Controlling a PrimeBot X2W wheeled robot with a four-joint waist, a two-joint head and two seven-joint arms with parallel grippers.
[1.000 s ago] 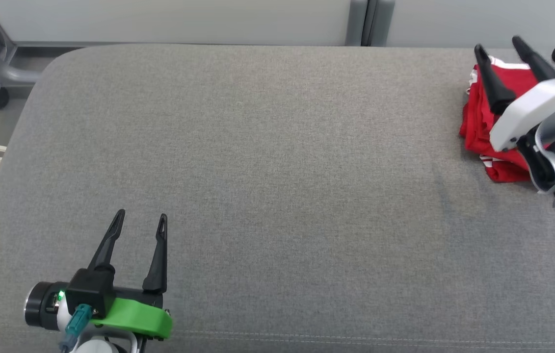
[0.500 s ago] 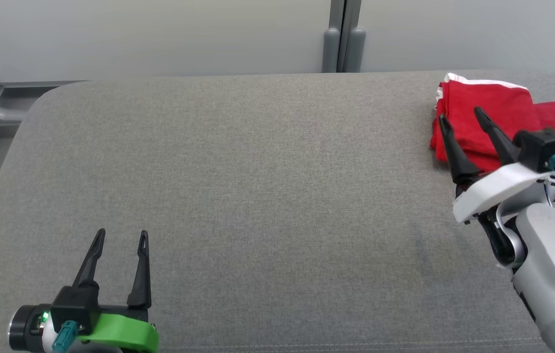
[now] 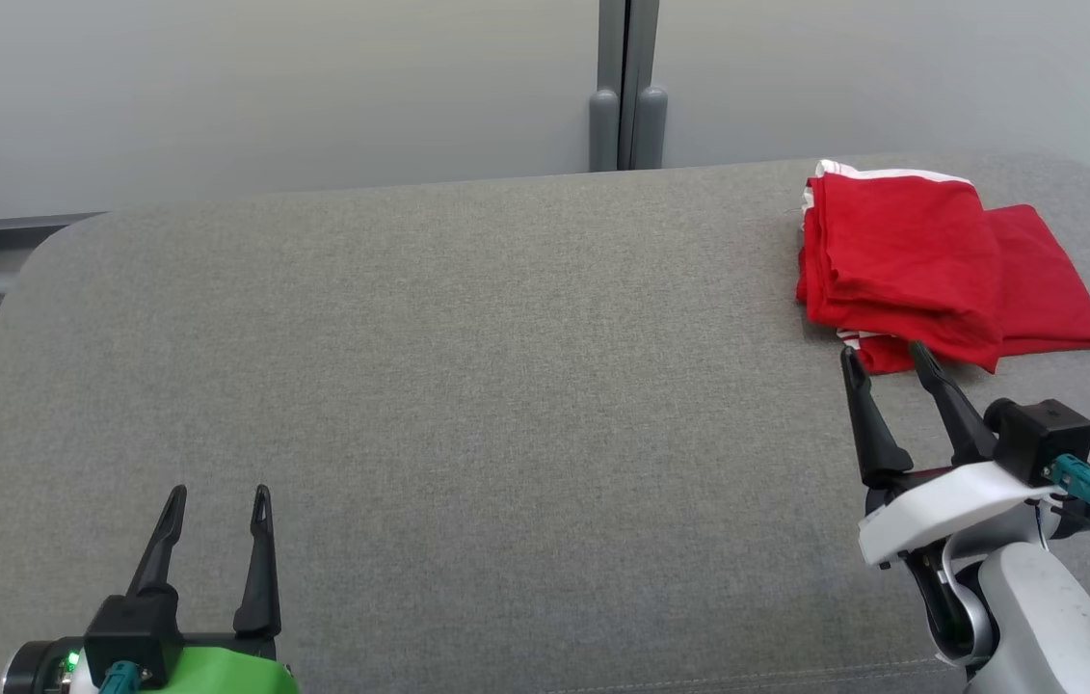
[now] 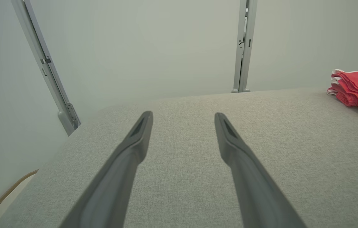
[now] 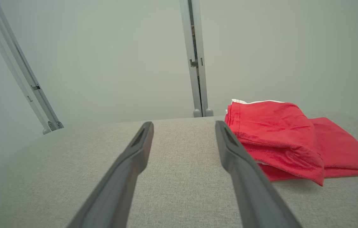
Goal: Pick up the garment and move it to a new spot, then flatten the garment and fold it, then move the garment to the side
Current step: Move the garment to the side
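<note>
A folded red garment (image 3: pixel 930 270) with white trim lies at the far right of the grey padded table (image 3: pixel 467 386). In the right wrist view the garment (image 5: pixel 280 139) sits just right of my fingers. It shows at the far right edge in the left wrist view, garment (image 4: pixel 357 90). My right gripper (image 3: pixel 887 352) is open, its tips just in front of the garment's near edge, holding nothing. At the near left my left gripper (image 3: pixel 217 496) is open and empty, far from the cloth.
A pale wall with a grey vertical post (image 3: pixel 626 92) stands behind the table. A slanted grey frame bar (image 4: pixel 46 66) runs at the left. The table's rounded left corner (image 3: pixel 53 251) drops to the floor.
The head camera has swung right and up, so the whole picture shifted. My right gripper has drawn back off the garment toward the near edge; the cloth lies where it was.
</note>
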